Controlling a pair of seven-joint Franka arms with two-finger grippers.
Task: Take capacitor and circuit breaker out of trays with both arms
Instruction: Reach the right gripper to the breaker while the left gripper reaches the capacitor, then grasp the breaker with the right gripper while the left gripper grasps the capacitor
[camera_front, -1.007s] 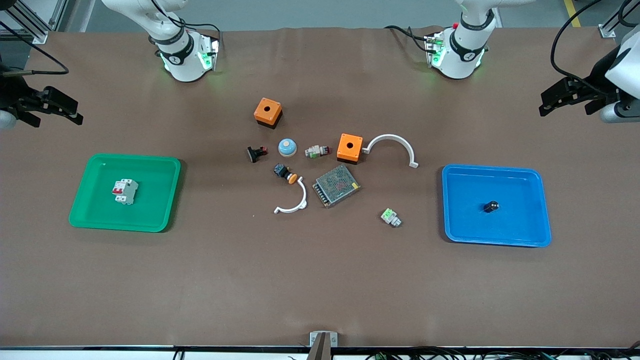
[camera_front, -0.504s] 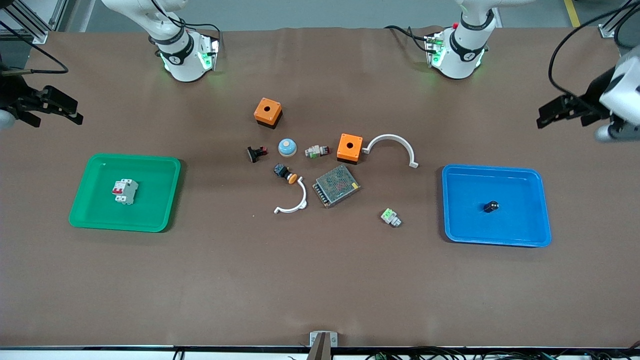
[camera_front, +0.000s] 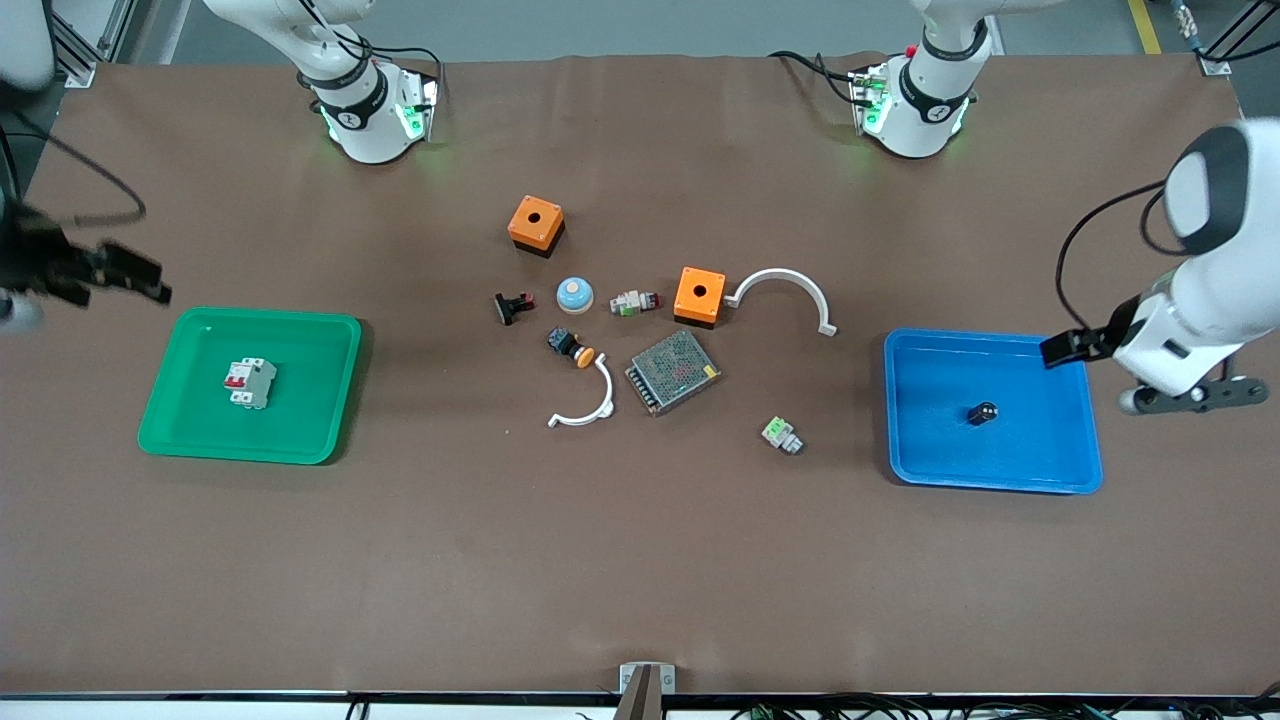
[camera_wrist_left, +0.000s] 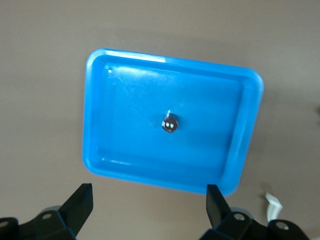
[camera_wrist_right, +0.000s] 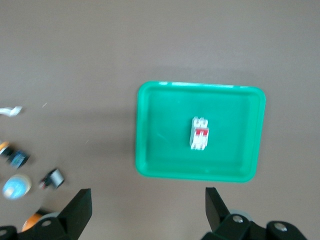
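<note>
The capacitor (camera_front: 983, 412), a tiny black cylinder, lies in the blue tray (camera_front: 990, 338) at the left arm's end of the table. It shows in the left wrist view (camera_wrist_left: 170, 123) inside that tray (camera_wrist_left: 92, 115). The white-grey breaker (camera_front: 249, 383) with red levers lies in the green tray (camera_front: 250, 315) at the right arm's end. It shows in the right wrist view (camera_wrist_right: 200, 134) in its tray (camera_wrist_right: 145, 130). My left gripper (camera_front: 1072, 346) (camera_wrist_left: 149, 200) is open and empty, up over the blue tray's outer rim. My right gripper (camera_front: 130, 278) (camera_wrist_right: 148, 200) is open and empty, up over the table beside the green tray.
Between the trays lie two orange boxes (camera_front: 535, 225) (camera_front: 699, 295), a metal mesh box (camera_front: 673, 371), two white arcs (camera_front: 785, 290) (camera_front: 590, 405), a white-and-green block (camera_front: 782, 434), a blue dome (camera_front: 575, 294), a black push button (camera_front: 570, 347) and a red-tipped black part (camera_front: 513, 306).
The left arm has swung from the table's end to over the blue tray's rim. The right gripper has shifted toward the green tray. Capacitor and breaker have not moved.
</note>
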